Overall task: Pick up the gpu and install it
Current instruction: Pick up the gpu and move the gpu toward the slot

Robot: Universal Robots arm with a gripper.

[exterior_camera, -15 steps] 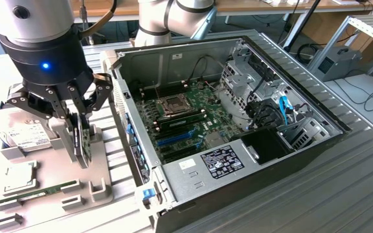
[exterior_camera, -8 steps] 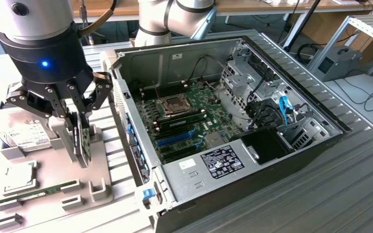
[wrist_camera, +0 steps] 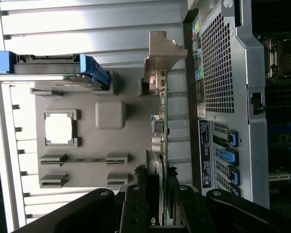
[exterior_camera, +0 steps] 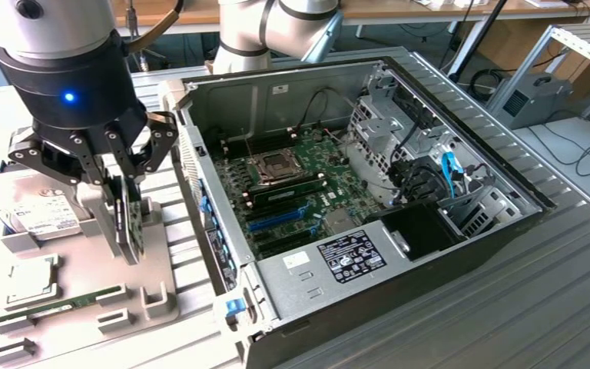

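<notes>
One end effector point(exterior_camera: 124, 184) is clenched on the upper edge of the gpu point(exterior_camera: 129, 224). The card stands on edge at a gray fixture point(exterior_camera: 160, 277) just beside the open case point(exterior_camera: 500, 231). Farther from the case, the fixture carries a hard drive point(exterior_camera: 28, 209) and a memory stick point(exterior_camera: 54, 310).

gpu point(exterior_camera: 128, 227), thin dark card, silver end bracket, upright on edge

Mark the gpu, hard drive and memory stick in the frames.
gpu point(exterior_camera: 129, 231): exterior view, on the lower part of the upright dark board.
hard drive point(exterior_camera: 41, 214): exterior view, on its white label.
memory stick point(exterior_camera: 59, 306): exterior view, on the middle of the green strip.
</notes>
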